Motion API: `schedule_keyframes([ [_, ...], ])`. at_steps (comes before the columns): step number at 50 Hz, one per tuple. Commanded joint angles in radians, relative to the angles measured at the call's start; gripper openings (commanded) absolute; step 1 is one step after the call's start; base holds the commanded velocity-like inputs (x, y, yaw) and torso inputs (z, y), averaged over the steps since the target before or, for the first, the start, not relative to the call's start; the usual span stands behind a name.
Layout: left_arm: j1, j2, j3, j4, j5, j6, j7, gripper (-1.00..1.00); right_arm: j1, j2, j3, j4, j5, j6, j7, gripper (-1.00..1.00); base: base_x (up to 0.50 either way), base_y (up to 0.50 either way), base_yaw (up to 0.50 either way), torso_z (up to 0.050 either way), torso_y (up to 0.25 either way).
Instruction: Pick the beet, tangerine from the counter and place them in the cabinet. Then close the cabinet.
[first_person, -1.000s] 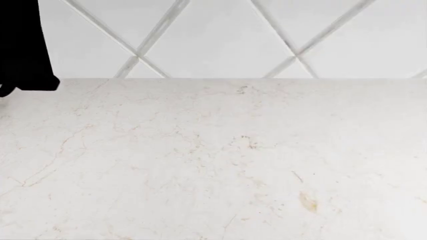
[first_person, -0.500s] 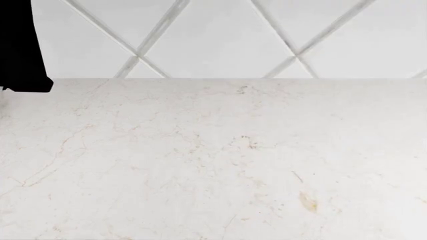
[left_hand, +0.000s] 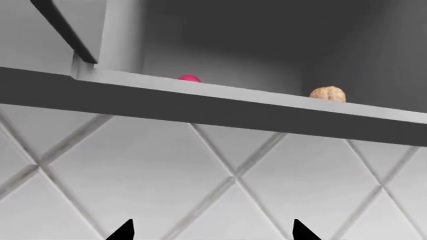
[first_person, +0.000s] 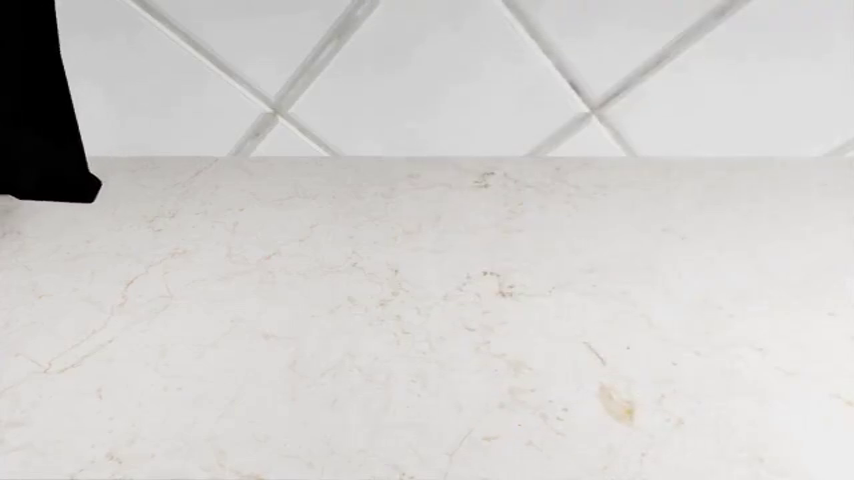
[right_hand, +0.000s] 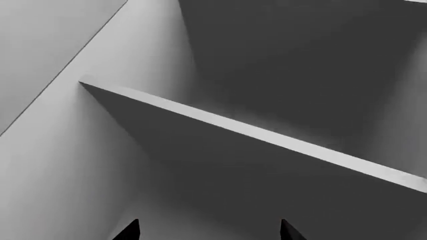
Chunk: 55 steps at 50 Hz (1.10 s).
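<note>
In the left wrist view, the beet (left_hand: 189, 78) and tangerine (left_hand: 327, 93) sit well apart on the cabinet (left_hand: 220, 102) shelf, far beyond the left gripper (left_hand: 212, 231), its tips spread and empty; the head view shows bare counter (first_person: 441, 320); the right gripper (right_hand: 208, 231), likewise spread, faces a shelf (right_hand: 267, 137).

No readable text or markings anywhere.

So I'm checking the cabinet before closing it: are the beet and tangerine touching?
Apart. The left wrist view shows the beet and the tangerine on the cabinet shelf with a wide bare stretch between them.
</note>
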Motion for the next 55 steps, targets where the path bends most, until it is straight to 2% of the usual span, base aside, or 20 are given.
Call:
schedule_keyframes([
  [1, -0.01, 0.007, 0.006, 0.015, -0.011, 0.002, -0.015, 1.0, -0.259, 0.052, 0.084, -0.709, 0.057, 0.302, 0.225, 1.0, 0.0, 0.0, 0.0, 0.0, 0.0],
  [5, -0.002, 0.004, -0.001, 0.019, -0.01, 0.004, -0.014, 1.0, -0.353, 0.039, 0.133, -0.923, 0.077, 0.411, 0.301, 1.0, 0.0, 0.0, 0.0, 0.0, 0.0],
  [14, -0.002, 0.002, -0.008, 0.021, -0.013, 0.004, -0.014, 1.0, -0.396, 0.013, 0.235, -1.106, 0.153, 0.539, 0.406, 1.0, 0.0, 0.0, 0.0, 0.0, 0.0],
  [17, -0.007, 0.002, -0.005, 0.022, -0.016, 0.004, -0.018, 1.0, -0.398, 0.049, 0.309, -1.107, 0.395, 0.539, 0.592, 1.0, 0.0, 0.0, 0.0, 0.0, 0.0],
  [24, -0.009, 0.0, -0.007, 0.027, -0.023, 0.005, -0.025, 1.0, -0.392, 0.077, 0.587, -1.081, 1.021, 0.527, 1.029, 1.0, 0.0, 0.0, 0.0, 0.0, 0.0],
  [27, -0.005, 0.002, -0.007, 0.03, -0.021, 0.004, -0.026, 1.0, -0.409, 0.106, 0.64, -1.07, 1.194, 0.48, 1.151, 1.0, 0.0, 0.0, 0.0, 0.0, 0.0],
  [31, 0.006, 0.001, -0.012, 0.035, -0.019, 0.004, -0.026, 1.0, -0.455, 0.135, 0.703, -1.072, 1.347, 0.378, 1.241, 1.0, 0.0, 0.0, 0.0, 0.0, 0.0],
  [40, 0.03, -0.004, -0.028, 0.047, -0.021, 0.006, -0.027, 1.0, -0.535, 0.174, 0.795, -1.111, 1.563, 0.173, 1.377, 1.0, 0.0, 0.0, 0.0, 0.0, 0.0],
  [55, 0.05, -0.01, -0.05, 0.054, -0.022, -0.001, -0.029, 1.0, -0.664, 0.252, 0.883, -1.201, 1.733, 0.062, 1.421, 1.0, 0.0, 0.0, 0.0, 0.0, 0.0],
])
